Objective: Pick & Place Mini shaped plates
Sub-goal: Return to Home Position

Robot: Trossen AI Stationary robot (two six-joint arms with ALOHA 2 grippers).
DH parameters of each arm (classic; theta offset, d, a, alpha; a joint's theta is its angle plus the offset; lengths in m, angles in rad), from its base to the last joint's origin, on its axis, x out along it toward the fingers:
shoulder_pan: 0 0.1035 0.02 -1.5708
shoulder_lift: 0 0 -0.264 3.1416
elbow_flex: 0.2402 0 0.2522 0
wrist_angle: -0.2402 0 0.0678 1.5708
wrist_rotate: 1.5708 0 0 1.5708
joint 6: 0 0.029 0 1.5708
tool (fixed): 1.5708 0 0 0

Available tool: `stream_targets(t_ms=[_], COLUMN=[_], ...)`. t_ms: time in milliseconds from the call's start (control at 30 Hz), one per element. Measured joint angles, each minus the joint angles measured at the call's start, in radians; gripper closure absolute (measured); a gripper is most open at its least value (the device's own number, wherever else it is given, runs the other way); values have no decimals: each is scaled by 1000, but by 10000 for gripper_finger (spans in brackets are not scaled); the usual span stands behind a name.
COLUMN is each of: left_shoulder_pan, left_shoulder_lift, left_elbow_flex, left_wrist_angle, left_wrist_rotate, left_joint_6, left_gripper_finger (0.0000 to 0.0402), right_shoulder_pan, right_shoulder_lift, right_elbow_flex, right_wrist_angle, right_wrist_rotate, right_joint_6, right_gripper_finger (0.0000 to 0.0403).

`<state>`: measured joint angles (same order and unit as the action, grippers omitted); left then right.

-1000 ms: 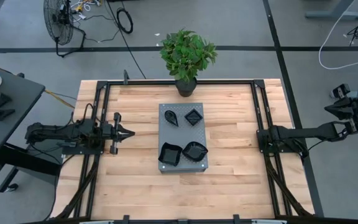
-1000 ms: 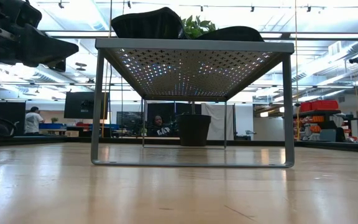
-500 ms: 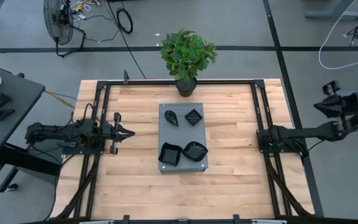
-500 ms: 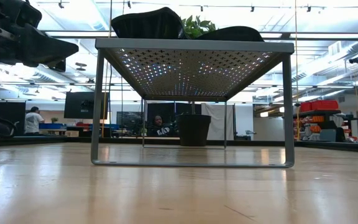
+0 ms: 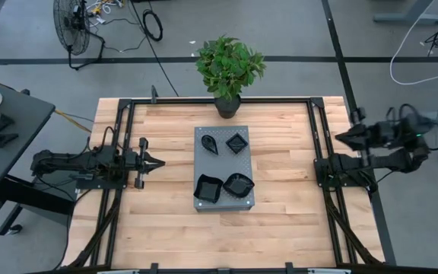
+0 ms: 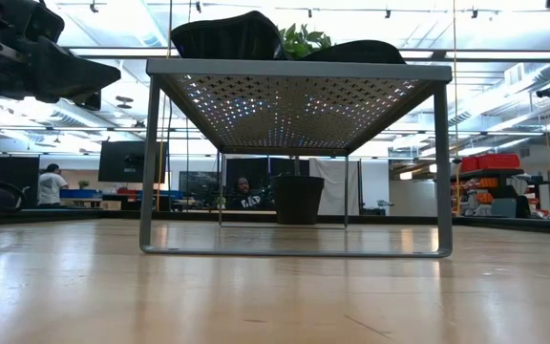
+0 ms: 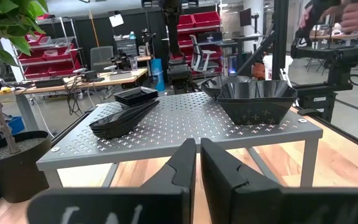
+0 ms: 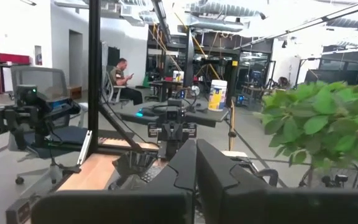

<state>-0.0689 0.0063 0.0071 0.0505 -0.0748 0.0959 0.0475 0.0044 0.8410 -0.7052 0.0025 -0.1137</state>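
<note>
Several mini shaped plates, glossy black, lie on a grey perforated stand at the table's middle: a teardrop one, a small square one, a deeper square one and a wavy-edged one. My left gripper is shut and level at the table's left side, pointing at the stand and well short of it. My right gripper is shut, raised above the table's right edge, and points toward the stand. The left wrist view shows the dishes beyond its shut fingers.
A potted plant stands at the table's far edge behind the stand. Black frame rails run along the table's left and right sides. Bare wood lies around the stand on all sides. People show in the room behind.
My right gripper has swung in from beyond the table's right edge toward the table, now reaching over the right rail, and it stays shut. The plates and the stand have kept their places.
</note>
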Motion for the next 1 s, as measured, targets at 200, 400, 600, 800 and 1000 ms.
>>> stream_targets(t_ms=[200, 400, 600, 800, 1000], left_shoulder_pan=[0, 0, 0, 0, 0], left_shoulder_lift=[0, 0, 0, 0, 0], left_elbow_flex=[0, 0, 0, 0, 0], left_wrist_angle=[0, 0, 0, 0, 0], left_wrist_rotate=[0, 0, 0, 0, 0], left_joint_6=[0, 0, 0, 0, 0], left_gripper_finger=[372, 372, 372, 372, 372], right_shoulder_pan=[0, 0, 0, 0, 0], right_shoulder_lift=[0, 0, 0, 0, 0], right_elbow_flex=[-191, -360, -487, -579, -655], right_wrist_angle=[202, 361, 458, 558, 626], right_wrist_rotate=[0, 0, -3, -3, -3], right_joint_6=[24, 67, 106, 106, 107], right_gripper_finger=[387, 387, 387, 387, 387])
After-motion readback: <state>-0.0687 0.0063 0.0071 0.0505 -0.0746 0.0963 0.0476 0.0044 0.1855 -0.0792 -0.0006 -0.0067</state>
